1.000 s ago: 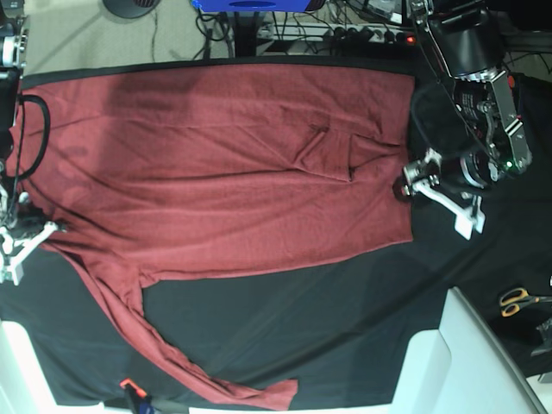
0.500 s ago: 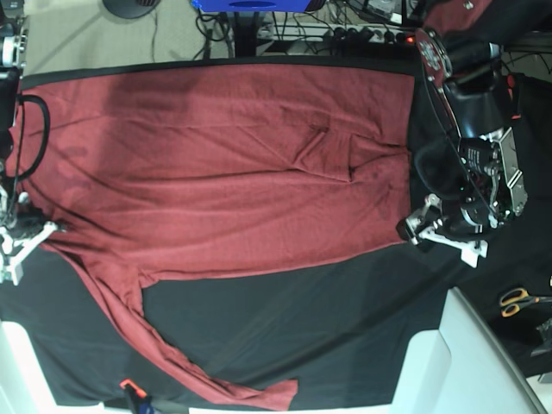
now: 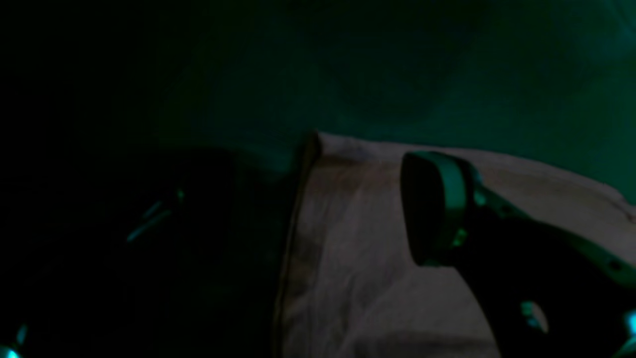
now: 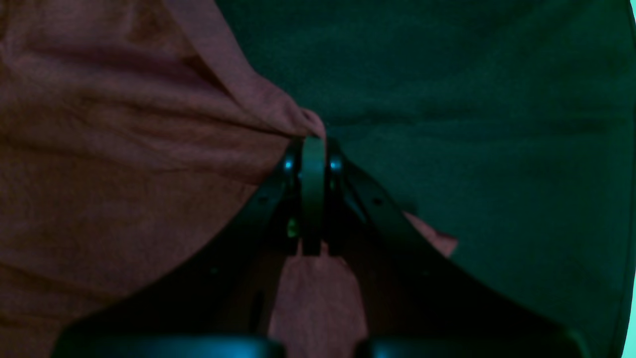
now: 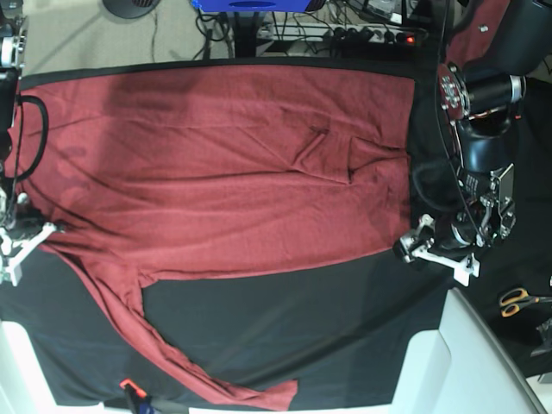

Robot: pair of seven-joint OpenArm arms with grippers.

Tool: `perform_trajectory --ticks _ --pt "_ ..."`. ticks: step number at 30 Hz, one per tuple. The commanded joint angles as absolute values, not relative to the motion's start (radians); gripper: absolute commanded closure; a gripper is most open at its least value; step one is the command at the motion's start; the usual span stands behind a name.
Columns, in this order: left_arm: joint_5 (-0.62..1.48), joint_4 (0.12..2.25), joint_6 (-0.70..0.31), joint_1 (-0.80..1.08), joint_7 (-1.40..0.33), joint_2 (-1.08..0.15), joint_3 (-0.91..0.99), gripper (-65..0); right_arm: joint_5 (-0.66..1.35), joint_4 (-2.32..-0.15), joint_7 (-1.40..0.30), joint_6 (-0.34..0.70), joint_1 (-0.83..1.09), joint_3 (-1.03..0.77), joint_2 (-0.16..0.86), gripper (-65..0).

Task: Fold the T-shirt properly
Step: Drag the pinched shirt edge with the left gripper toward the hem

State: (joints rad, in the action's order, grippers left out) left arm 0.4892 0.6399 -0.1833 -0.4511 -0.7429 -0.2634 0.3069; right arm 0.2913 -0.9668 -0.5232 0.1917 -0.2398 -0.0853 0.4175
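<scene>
- Black cloth (image 5: 285, 319) covers the table, with cables and a power strip (image 5: 371, 34) on the floor past its far edge.
- The shirt (image 5: 224, 164) lies spread flat across the far half of the cloth, brick red, with a small crease near its middle.
- One long sleeve (image 5: 172, 345) trails toward the near edge of the table.
- The left gripper (image 5: 435, 253) sits at the shirt's hem corner, its jaws spread wide; in the left wrist view one finger (image 3: 432, 209) hangs over the pale hem, and I cannot tell whether it touches.
- The right gripper (image 4: 313, 144) is clamped tight on a pinch of shirt fabric at the edge.
- Scissors (image 5: 517, 300) lie near the left arm, apart from the shirt.
</scene>
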Motion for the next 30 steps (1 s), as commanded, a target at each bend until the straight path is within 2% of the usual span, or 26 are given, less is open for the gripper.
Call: perform_trajectory --ticks 1,4,10,16,18,22,30 --pt "0.489 0.636 -0.194 -0.460 -0.768 -0.257 0.306 -50.7 0.295 -0.983 -0.504 0.189 -0.266 -0.090 0.441 0.0" --pt "0.489 0.636 -0.200 -0.460 -0.768 -0.248 0.302 -50.0 0.295 -0.983 -0.504 0.189 -0.266 -0.091 0.441 0.0" --pt "0.489 0.636 -0.200 -0.461 -0.766 -0.236 0.300 -33.7 0.295 -0.983 -0.504 0.189 -0.268 -0.090 0.441 0.0" --pt "0.479 0.625 -0.200 -0.472 -0.728 -0.239 0.295 -23.9 0.295 -0.983 -0.504 0.189 -0.268 -0.090 0.441 0.0" --pt "0.479 0.596 -0.200 -0.476 -0.705 -0.242 0.295 -17.8 0.295 -0.983 -0.504 0.189 -0.268 -0.090 0.441 0.0" --pt "0.479 0.550 -0.202 -0.487 -0.668 -0.245 0.295 0.0 0.295 -0.983 -0.503 0.189 -0.268 -0.090 0.440 0.0" --pt "0.341 0.503 -0.199 -0.530 -0.644 -0.236 0.297 0.0 0.295 -0.983 -0.503 0.189 -0.268 -0.090 0.437 0.0"
